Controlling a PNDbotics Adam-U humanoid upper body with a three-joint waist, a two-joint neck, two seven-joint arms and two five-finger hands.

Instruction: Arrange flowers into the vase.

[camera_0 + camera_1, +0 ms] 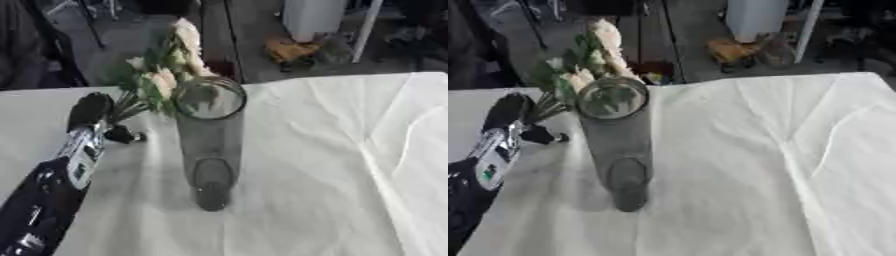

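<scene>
Gripping the flowers by the stems, left hand sits left of the clear vase, blooms just behind its rim. Vase upright mid-worktop; wide bare cloth to the right. Right hand unseen.

A white, creased cloth is spread over the table. The vase near the left is seen as clear, grey-tinted glass. The flowers at its far left rim are shown with cream and pale peach blooms and green leaves. The left hand is coloured black, with a silver wrist below it.
</scene>
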